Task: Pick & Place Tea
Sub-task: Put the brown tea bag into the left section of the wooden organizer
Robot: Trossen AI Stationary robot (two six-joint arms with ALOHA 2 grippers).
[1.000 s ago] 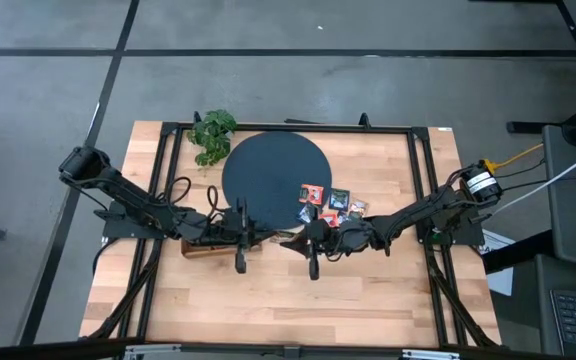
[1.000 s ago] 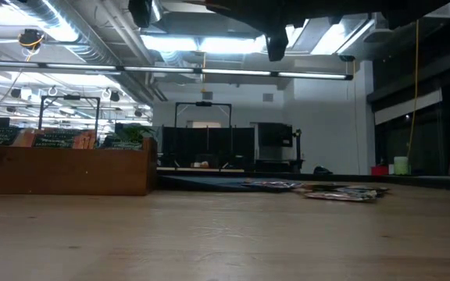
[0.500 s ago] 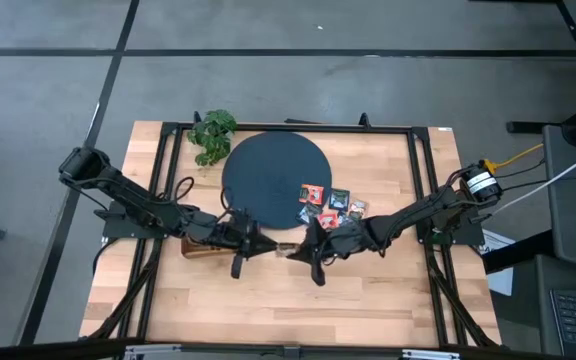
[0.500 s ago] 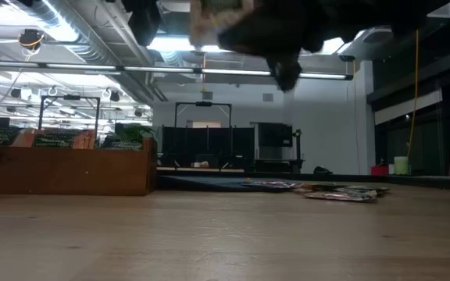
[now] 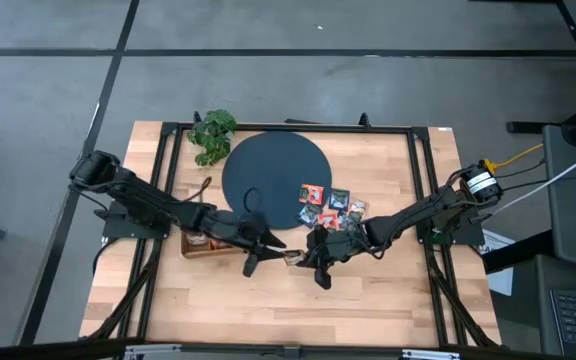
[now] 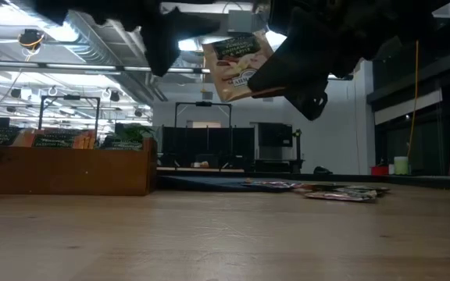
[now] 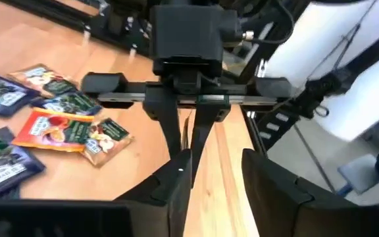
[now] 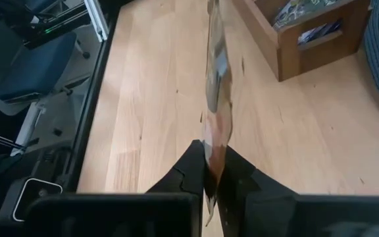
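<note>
Cream-labelled tea sachet (image 6: 238, 65) faces only the low view; right claw (image 8: 214, 172) pinches it aloft, left claw (image 7: 217, 172) spread, facing it.

Grippers meeting mid-table, near of the disc

The right gripper (image 5: 301, 257) holds a sachet (image 6: 239, 65) above the table (image 5: 368, 300), facing the left gripper (image 5: 271, 248) just left of it. The tray (image 5: 197, 247) lies farther left, the disc (image 5: 268, 175) beyond, loose sachets (image 5: 333, 205) at its right edge, the plant (image 5: 212, 133) far left.
</note>
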